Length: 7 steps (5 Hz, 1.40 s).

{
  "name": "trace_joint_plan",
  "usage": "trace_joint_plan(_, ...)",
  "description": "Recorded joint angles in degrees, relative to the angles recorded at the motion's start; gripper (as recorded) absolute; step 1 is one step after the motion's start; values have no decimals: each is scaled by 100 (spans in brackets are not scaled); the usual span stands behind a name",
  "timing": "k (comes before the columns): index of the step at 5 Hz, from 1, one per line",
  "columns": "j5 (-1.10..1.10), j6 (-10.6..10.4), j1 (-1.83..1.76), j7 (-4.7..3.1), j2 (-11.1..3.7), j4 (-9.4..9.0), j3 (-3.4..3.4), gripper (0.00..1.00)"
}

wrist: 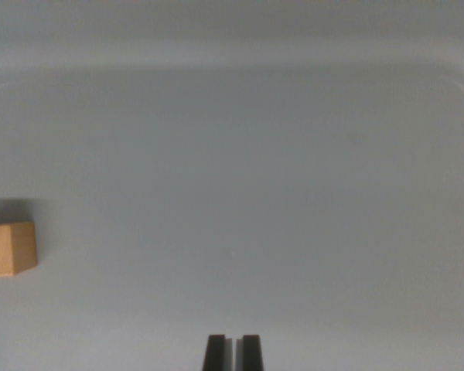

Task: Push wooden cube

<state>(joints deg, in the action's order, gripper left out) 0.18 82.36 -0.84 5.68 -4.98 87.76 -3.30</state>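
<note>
Black gripper with fingers almost together, holding nothing, likely kept narrow as one blunt pusher, well apart from small light-brown wooden cube at wrist view's left edge on pale grey tray.

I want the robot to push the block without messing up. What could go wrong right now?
1. The wooden cube sits far to the wrist view's left, partly cut off by the picture's edge, so the gripper could lose sight of it.
2. The gripper is well off to the side of the cube, so it might sweep past and miss.
3. Hitting a corner might spin the cube instead of sliding it across the tray.
</note>
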Motion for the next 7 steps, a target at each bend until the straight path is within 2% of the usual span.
trace_joint_plan(1, -22, -200, -86, 118, -120, -110, -53, 0)
trace_joint_plan(2, -22, -200, -86, 118, -120, -110, -53, 0)
trace_joint_plan(3, -46, -421, -181, 248, -253, -233, -112, 0)
trace_joint_plan(4, -46, -421, -181, 248, -253, -233, -112, 0)
trace_joint_plan(5, -71, -648, -279, 382, -389, -358, -172, 0)
trace_joint_plan(6, -71, -648, -279, 382, -389, -358, -172, 0)
trace_joint_plan(7, -99, -902, -388, 531, -541, -498, -240, 0)
